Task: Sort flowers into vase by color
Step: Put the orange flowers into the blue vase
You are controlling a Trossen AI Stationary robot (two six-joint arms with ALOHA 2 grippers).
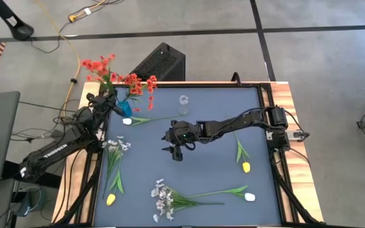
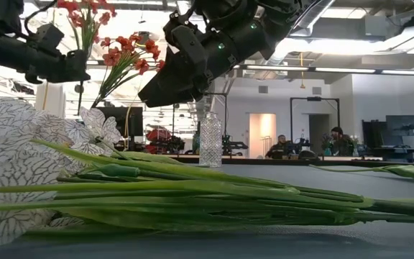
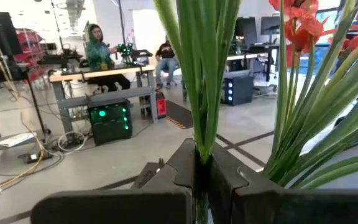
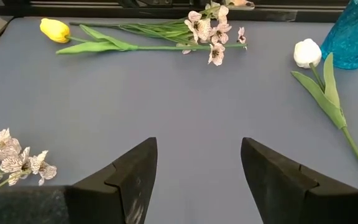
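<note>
while the right gripper (image 1: 174,148) hangs with its fingers part open and empty over bare mat near the table's centre, the nearest loose flower in the high view is the white tulip (image 1: 127,121) lying toward 10 o'clock from it, just beside the blue vase (image 1: 124,107). its stem runs roughly from 9 to 3 o'clock across the table, bud at the 9 o'clock end, so my guess is the fingers would have to turn to straddle it crosswise. the right wrist view shows the same bud (image 4: 307,53) against the blue vase (image 4: 355,34), with the leaf trailing back toward the camera.

the left gripper (image 3: 201,180) is at the table's 10 o'clock corner, fingers clamped on a green stem (image 3: 199,81) of the red flowers (image 1: 100,66) raised over the blue vase; a second red cluster (image 1: 141,83) already stands in it. the left arm is nearer the tulip but is occupied, so the right looks the likelier to take it.

a clear glass vase (image 1: 184,103) stands empty toward 12 o'clock. other flowers lie well apart: a yellow tulip (image 1: 246,166) at 4 o'clock, white sprays (image 1: 163,198) and another white tulip (image 1: 249,197) toward 6 o'clock, more sprays (image 1: 114,145) and a yellow tulip (image 1: 111,199) toward 8 o'clock.

whether the held stem's foot has entered the vase's mouth cannot be made out; the left wrist view cuts it off, and the low view is crowded by stems.
</note>
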